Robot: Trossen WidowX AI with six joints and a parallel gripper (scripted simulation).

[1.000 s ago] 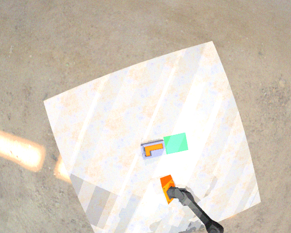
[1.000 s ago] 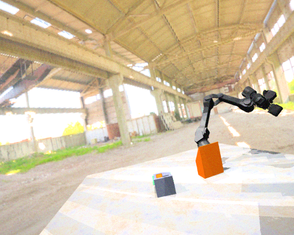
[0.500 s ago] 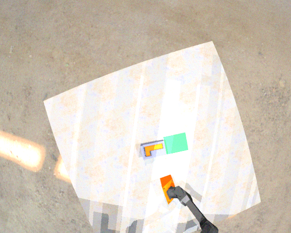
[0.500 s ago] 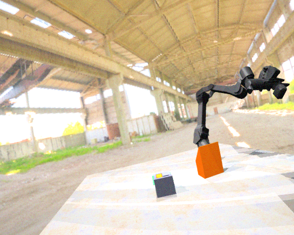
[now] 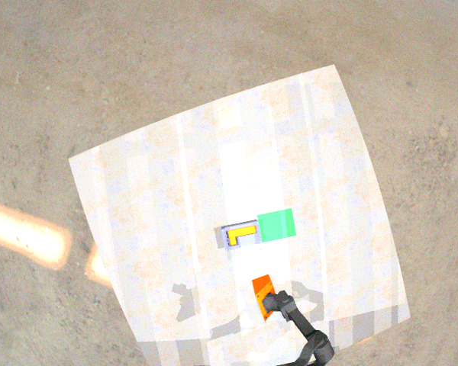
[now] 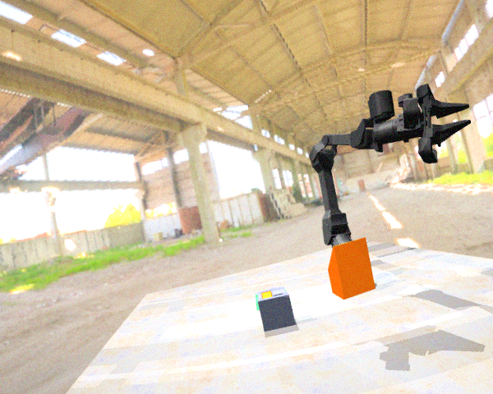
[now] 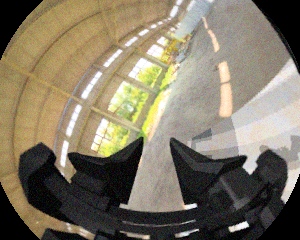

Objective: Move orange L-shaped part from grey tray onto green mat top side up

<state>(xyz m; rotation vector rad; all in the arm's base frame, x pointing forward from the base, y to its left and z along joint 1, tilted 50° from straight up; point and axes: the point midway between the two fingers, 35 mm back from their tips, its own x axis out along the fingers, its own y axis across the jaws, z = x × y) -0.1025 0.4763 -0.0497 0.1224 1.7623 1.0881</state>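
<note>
Exterior view: your gripper hangs high above the level of the tray and well apart from it, pointing off to one side. Its two fingers stand apart, part way open, with nothing between them; you can see the gap in the wrist view too. The black arm behind it rises from an orange block, which stands near the tray.

Your orange L-shaped part lies in the top of the tray, well below the gripper and not touched by it. From above, its long leg runs toward the green mat, and its short leg is at the tray's opposite end. The mat is just beside the tray.

Count them for yourself: one arm, one gripper, one orange block, one tray, one L-shaped part and one mat.

Under the tray you have a pale, patchy table, with grey shadows across it. Past the tray and table, a dusty floor spreads through a big hall with concrete posts, an arched roof, bright windows and a strip of grass.
</note>
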